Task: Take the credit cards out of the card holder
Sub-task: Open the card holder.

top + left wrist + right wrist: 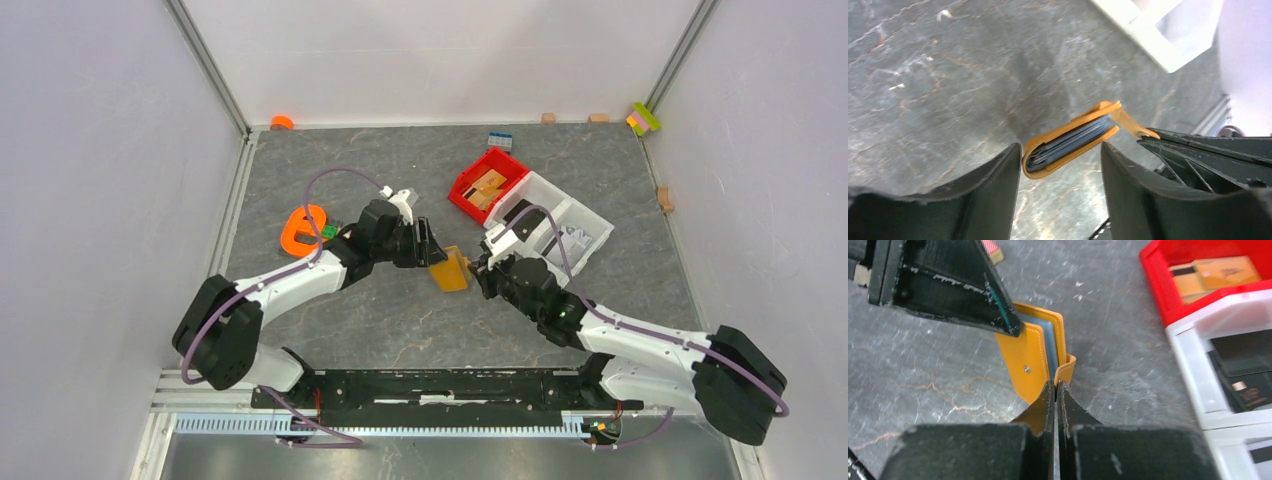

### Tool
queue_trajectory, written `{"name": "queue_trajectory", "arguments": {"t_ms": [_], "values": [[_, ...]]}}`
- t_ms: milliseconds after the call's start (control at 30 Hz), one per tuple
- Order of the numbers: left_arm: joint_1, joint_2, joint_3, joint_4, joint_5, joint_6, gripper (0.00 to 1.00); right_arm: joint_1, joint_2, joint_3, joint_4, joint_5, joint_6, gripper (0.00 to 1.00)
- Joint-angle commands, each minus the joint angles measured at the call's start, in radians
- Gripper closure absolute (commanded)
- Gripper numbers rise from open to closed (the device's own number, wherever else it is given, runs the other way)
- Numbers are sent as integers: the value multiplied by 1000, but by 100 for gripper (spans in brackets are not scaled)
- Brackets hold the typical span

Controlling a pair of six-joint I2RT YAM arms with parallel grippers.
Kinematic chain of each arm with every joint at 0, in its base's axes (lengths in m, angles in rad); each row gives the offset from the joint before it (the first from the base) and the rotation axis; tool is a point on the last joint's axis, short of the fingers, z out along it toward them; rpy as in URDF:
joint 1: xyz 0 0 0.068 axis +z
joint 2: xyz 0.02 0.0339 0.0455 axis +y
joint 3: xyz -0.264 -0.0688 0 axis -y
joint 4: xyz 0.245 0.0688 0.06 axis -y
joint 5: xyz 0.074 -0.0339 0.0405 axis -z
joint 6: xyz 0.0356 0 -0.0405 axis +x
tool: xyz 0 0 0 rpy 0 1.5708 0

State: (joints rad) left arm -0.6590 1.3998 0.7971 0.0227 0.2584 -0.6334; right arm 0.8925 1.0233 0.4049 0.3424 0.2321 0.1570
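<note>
Where the card holder sits: the orange-tan card holder (450,270) is at about the middle of the table (400,325), between the two pincers; I cannot tell whether it touches the surface.
Card holder state: folded nearly closed, with pale blue-grey lining (1073,142) showing between its covers and a small flap (1066,371) sticking out from one side.
Cards inside: none can be made out in the slots.
Right pincer (1055,385): fingers pressed together, clamped on the flap of the card holder.
Left pincer (1061,146): fingers apart, straddling the folded body from the side opposite the right pincer; one finger (998,185) sits against the spine and the other is just beside the open edge.
Dark grey cards (1243,352): lying flat in a compartment of the white bin (1188,360), well apart from the card holder.
White bin place: toward the table's right edge, touching the red bin (462,190).
Red bin place: toward the far edge, right of the middle, holding flat tan cards.
Orange ring-shaped object (300,232): near the left edge, beside the left arm.
</note>
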Motion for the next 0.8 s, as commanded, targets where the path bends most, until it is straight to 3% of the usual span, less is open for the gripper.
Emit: {"name": "queue_trajectory", "arguments": {"t_ms": [0, 167, 233, 500, 767], "values": [[-5, 20, 47, -122, -81, 49, 27, 0, 68, 47, 41, -127, 46, 100], [-10, 18, 55, -147, -106, 55, 22, -1, 94, 60, 28, -121, 59, 100], [-14, 26, 68, -172, -131, 54, 1, -4, 85, 54, 27, -105, 64, 100], [-45, -13, 68, -198, -216, 74, 0, -14, 78, 48, 28, -105, 76, 100], [-115, 131, 176, -267, -180, 123, 0, -15, 54, 25, 71, -148, 75, 100]]}}
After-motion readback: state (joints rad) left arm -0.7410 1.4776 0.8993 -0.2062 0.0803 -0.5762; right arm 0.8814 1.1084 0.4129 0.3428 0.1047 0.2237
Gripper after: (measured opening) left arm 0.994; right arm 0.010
